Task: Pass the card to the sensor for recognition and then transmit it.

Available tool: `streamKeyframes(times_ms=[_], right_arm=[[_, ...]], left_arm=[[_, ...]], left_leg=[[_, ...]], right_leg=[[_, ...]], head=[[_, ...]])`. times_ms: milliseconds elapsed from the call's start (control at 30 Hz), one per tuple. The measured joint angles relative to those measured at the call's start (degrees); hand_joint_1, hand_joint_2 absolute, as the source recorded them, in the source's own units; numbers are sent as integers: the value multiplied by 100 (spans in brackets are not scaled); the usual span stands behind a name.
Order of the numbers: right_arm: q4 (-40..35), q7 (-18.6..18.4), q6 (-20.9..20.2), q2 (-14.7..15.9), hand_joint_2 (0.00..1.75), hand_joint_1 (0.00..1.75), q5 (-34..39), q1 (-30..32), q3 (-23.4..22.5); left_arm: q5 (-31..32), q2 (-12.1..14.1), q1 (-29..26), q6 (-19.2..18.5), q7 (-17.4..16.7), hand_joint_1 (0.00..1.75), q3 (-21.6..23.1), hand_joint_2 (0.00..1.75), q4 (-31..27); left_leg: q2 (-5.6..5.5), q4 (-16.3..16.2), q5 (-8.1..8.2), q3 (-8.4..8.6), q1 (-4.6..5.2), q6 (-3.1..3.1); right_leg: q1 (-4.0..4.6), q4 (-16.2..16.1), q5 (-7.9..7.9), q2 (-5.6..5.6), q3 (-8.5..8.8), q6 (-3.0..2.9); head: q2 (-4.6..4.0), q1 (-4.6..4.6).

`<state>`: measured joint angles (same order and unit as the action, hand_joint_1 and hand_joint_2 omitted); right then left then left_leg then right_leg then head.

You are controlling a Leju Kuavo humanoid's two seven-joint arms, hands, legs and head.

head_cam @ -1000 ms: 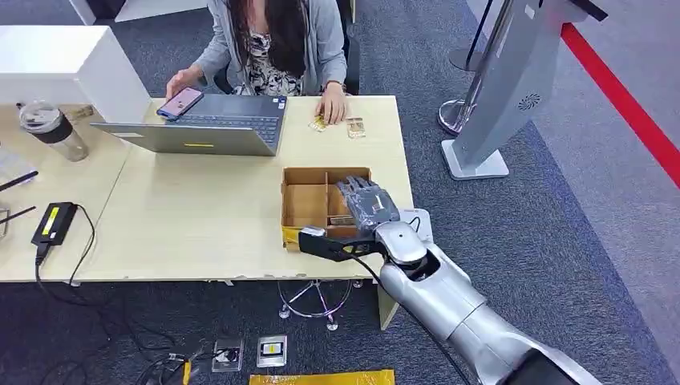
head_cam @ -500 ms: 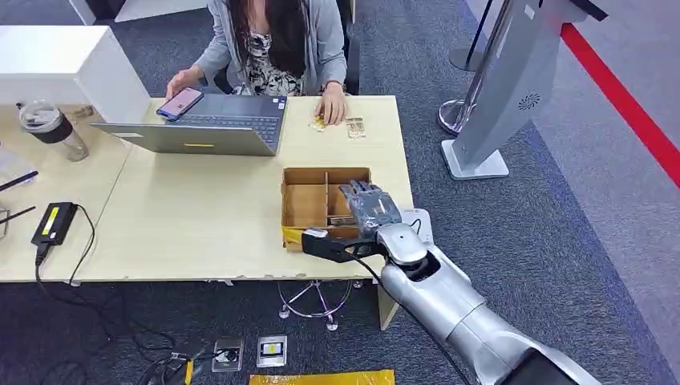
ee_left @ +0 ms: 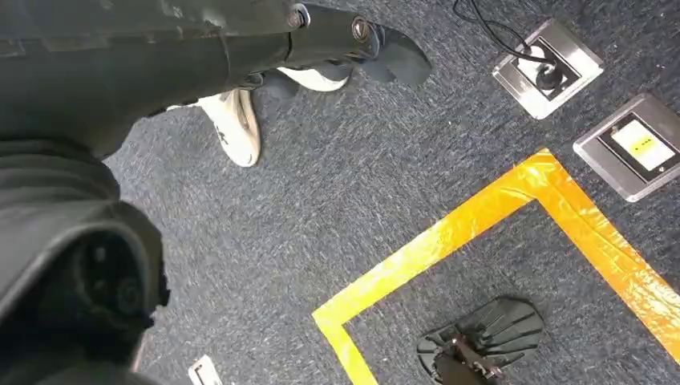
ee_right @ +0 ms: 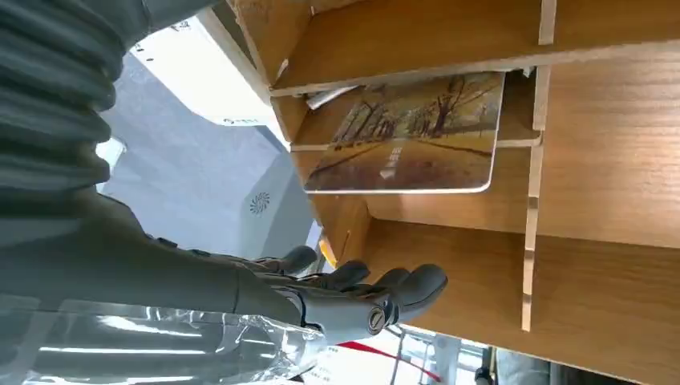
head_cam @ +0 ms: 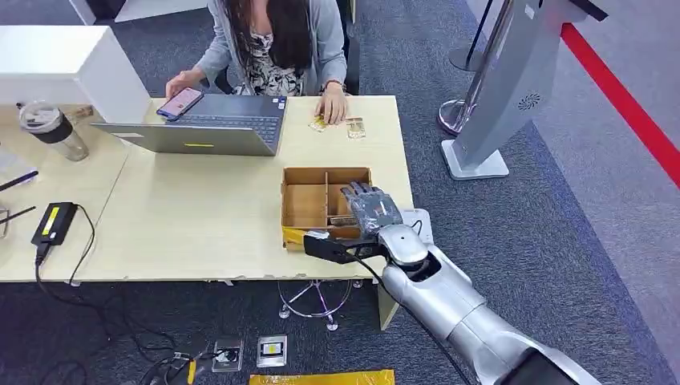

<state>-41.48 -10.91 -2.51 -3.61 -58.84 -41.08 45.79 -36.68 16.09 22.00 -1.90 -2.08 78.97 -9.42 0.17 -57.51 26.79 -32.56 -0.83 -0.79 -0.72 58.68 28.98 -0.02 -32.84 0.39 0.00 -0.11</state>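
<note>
From my head view, my right hand [head_cam: 365, 215] hovers over the right compartments of the cardboard box [head_cam: 305, 207], fingers spread, holding nothing. In my right wrist view, the card [ee_right: 409, 136] stands upright in a box compartment, apart from my fingers [ee_right: 401, 287], which hang just beside it.

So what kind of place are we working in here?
Most likely an office reception or front desk: a person sits at a laptop on a pale wooden desk, a grey kiosk stand beside it on carpet, and stanchion posts by a red floor line.
</note>
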Motion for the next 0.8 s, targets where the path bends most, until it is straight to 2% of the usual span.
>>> streamKeyframes(times_ms=[33,800], right_arm=[[0,11,2,0,175,175,0,0,0],[249,367,138,-284,175,175,171,-60,0]], left_arm=[[0,0,0,0,0,0,0,0,0],[63,-4,2,-13,0,0,2,0,0]], left_leg=[[0,0,0,0,0,0],[1,0,0,1,0,0]], right_leg=[[0,0,0,0,0,0],[0,0,0,1,0,0]], head=[[0,0],[0,0]])
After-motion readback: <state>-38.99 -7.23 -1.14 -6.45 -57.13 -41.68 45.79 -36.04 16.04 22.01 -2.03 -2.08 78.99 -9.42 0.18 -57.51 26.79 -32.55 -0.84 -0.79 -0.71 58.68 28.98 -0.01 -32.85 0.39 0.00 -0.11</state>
